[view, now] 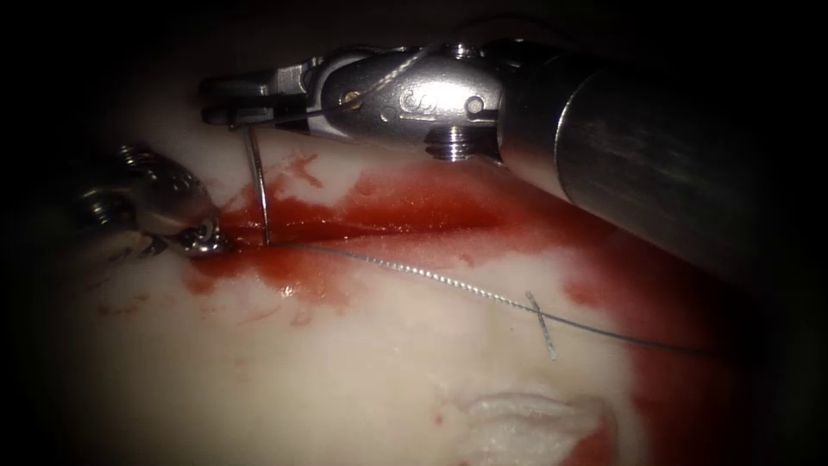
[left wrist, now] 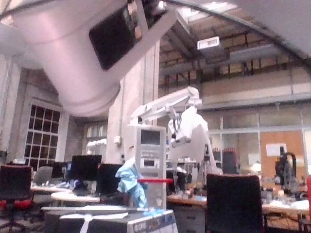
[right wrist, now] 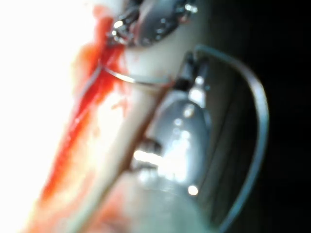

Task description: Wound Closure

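Steel curved needle (view: 258, 185) clamped near its upper end in my right tool (view: 226, 101), upper left of frame.
Needle runs straight down into the cut (view: 362, 229); my left tool (view: 203, 242) sits beside the entry, jaw state unclear.

Lab hall: black office chair (left wrist: 234, 203), grey equipment cart (left wrist: 148, 160), dark monitors (left wrist: 83, 167), tall window (left wrist: 44, 133).

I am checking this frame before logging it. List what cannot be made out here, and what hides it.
- Needle tip: endoscope view, its lower end is lost in the red fluid at the cut, so whether it is in the tissue is unclear.
- Left tool jaws: endoscope view, tip sunk in fluid and shadow.
- Thread: its far end fades into the dark at the right.
- Right tool grip: blurred in the right wrist view.
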Robot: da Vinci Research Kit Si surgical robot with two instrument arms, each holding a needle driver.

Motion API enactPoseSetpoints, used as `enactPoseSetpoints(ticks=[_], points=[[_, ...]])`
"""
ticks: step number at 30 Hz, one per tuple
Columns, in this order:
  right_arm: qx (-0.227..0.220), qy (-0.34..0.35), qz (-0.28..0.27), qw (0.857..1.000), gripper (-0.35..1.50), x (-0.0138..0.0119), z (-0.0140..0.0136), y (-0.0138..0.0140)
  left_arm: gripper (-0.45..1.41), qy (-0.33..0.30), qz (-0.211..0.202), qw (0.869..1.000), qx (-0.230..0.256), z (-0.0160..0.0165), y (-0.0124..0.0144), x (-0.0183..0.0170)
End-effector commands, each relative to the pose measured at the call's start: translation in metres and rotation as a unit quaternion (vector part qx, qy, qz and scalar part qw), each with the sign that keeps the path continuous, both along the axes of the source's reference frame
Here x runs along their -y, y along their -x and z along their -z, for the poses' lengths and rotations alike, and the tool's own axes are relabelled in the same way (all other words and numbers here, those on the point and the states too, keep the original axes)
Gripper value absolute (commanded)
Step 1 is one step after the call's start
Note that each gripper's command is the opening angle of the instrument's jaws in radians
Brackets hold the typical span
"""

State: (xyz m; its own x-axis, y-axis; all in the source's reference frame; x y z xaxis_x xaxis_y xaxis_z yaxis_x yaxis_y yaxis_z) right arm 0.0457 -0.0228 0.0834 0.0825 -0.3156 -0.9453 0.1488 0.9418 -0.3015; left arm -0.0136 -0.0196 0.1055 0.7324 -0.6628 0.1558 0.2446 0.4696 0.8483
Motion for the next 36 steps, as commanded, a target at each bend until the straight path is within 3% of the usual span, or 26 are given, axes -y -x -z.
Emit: enactPoseSetpoints(ticks=[1,20,36], points=[[-0.003,0.003,-0.001,1.000,-0.35,-0.0011,0.0000,-0.0009,-0.45,0.003,0.001,1.000,0.002,0.0003,0.0006,-0.0013],[-0.012,-0.031,-0.012,0.999,-0.35,-0.0008,0.0004,-0.0011,-0.45,0.003,0.000,1.000,0.002,0.0003,0.0005,-0.0014],[-0.009,-0.028,0.016,0.999,-0.35,-0.0006,-0.0001,-0.0009,-0.45,0.001,-0.001,1.000,0.003,0.0005,0.0004,-0.0015]])
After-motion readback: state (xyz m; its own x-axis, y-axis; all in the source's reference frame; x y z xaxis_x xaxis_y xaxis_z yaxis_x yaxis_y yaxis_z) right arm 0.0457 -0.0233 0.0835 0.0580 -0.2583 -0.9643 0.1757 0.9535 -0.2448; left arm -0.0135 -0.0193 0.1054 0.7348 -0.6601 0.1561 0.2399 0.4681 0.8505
